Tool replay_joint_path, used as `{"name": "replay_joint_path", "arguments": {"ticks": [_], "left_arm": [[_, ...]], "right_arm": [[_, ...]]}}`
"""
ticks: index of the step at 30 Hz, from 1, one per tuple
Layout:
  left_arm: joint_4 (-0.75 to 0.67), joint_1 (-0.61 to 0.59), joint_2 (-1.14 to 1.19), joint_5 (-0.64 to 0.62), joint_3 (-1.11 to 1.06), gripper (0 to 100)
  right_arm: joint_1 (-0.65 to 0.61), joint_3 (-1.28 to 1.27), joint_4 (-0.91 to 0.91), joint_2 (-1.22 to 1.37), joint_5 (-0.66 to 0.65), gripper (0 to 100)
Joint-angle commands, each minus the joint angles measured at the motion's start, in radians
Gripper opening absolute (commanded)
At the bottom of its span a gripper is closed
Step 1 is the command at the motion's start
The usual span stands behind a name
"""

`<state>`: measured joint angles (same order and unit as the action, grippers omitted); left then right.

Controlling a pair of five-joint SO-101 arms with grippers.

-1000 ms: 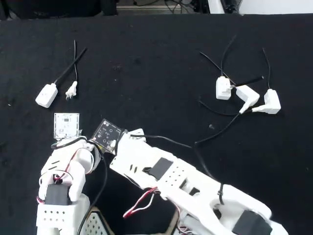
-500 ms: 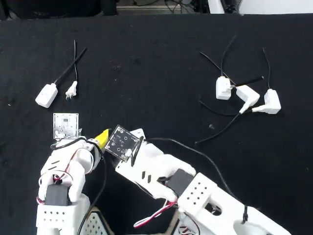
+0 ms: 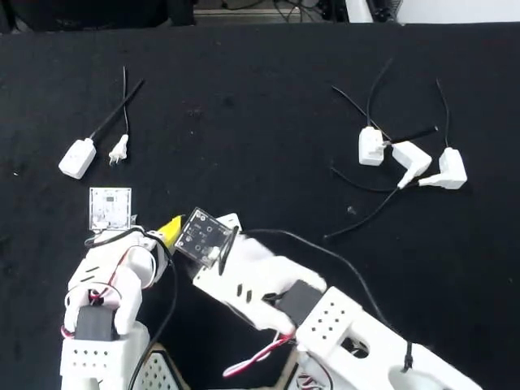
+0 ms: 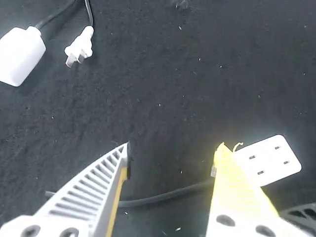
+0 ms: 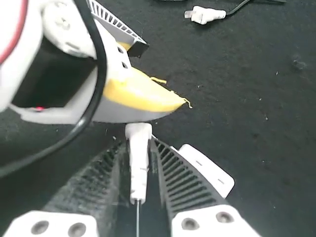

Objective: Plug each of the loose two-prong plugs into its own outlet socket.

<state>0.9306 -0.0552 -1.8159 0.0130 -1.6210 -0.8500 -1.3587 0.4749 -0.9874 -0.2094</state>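
Observation:
My right gripper (image 5: 138, 146) is shut on a small white plug (image 5: 138, 170) with a thin wire trailing from it. A white outlet socket (image 5: 207, 171) with slots lies on the table right beside its finger, also the socket (image 4: 267, 160) near my left gripper's yellow finger (image 4: 232, 187). My left gripper (image 4: 170, 155) is open above the black table, with a black cord (image 4: 163, 195) lying across under it. Far left lie another white socket (image 3: 77, 158) and a loose two-prong plug (image 3: 119, 150). In the high view the right arm's wrist (image 3: 203, 236) sits against the left gripper's yellow fingertip (image 3: 171, 228).
At the far right of the table three white sockets (image 3: 410, 158) lie close together with black cords running off them. One cord (image 3: 357, 219) runs from there toward the right arm. The two arms crowd each other at the front left.
Over the last second the right arm turned and shifted a little to the right, uncovering the left gripper's yellow fingertip. It has kept still for the last half second.

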Motion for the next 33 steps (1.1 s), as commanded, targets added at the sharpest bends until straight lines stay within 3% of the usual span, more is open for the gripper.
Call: {"name": "replay_joint_path", "arguments": {"ticks": [1, 8, 17, 22, 33], "left_arm": [[-0.012, -0.061, -0.006, 0.002, 0.021, 27], [-0.021, -0.102, -0.006, -0.005, 0.013, 27], [-0.018, -0.110, -0.006, 0.000, -0.002, 27], [-0.018, -0.107, -0.006, 0.000, -0.002, 27], [-0.018, -0.107, -0.006, 0.000, -0.002, 27]], "right_arm": [[0.114, 0.104, 0.109, -0.038, 0.009, 1.1], [0.175, 0.298, 0.321, 0.070, 0.002, 1.1], [0.219, 0.788, 0.710, 0.529, 0.012, 1.1], [0.288, 1.041, 0.875, 0.783, 0.120, 1.1], [0.295, 1.570, 1.215, 1.270, 0.244, 1.1]]}}
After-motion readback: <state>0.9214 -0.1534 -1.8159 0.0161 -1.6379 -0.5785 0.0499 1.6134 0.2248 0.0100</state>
